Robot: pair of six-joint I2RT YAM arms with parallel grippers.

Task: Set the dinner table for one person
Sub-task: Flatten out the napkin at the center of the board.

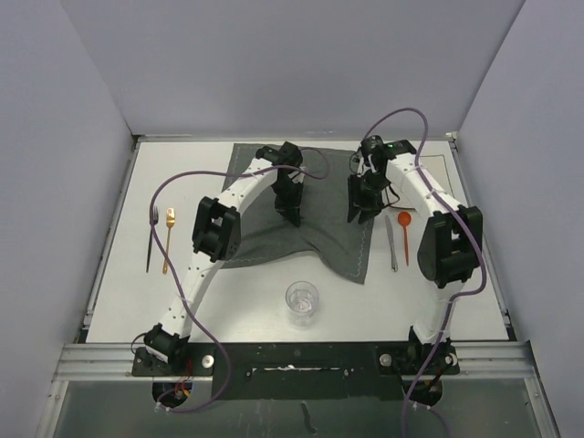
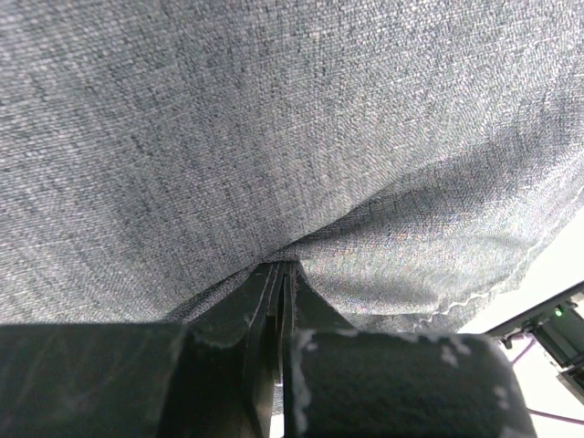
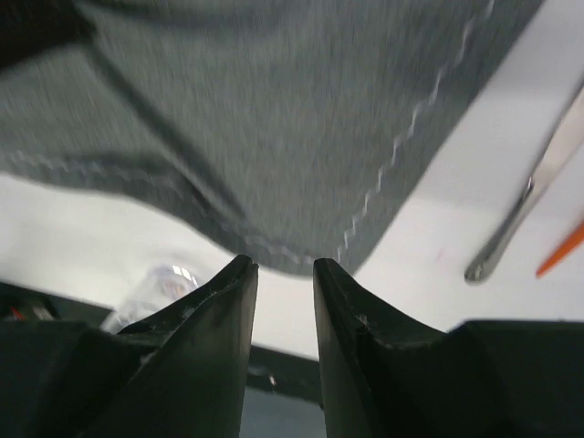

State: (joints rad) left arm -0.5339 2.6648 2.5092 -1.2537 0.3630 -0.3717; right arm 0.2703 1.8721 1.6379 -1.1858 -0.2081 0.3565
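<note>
1. Pinching a raised fold of the dark grey placemat point(image 1: 328, 242), the left fingers point(image 2: 278, 278) are clamped together on the cloth, which bunches up around their tips.
2. The right fingers point(image 3: 239, 297) stand apart with nothing between them. They are over the right part of the placemat, and its stitched near edge shows just beyond the tips. They do not touch the cloth.
3. The white tabletop point(image 1: 119, 274) stretches out ahead of both arm bases and carries everything. The placemat lies rumpled across its middle.
4. A clear glass point(image 1: 302, 301) stands upright on the bare tabletop, just on the near side of the placemat, between the two arms.
5. A black fork point(image 1: 151, 242) and a gold fork point(image 1: 169, 242) lie side by side, well left of the placemat.
6. A silver knife point(image 1: 391, 245) and an orange spoon point(image 1: 404, 228) lie close together, just right of the placemat.
</note>
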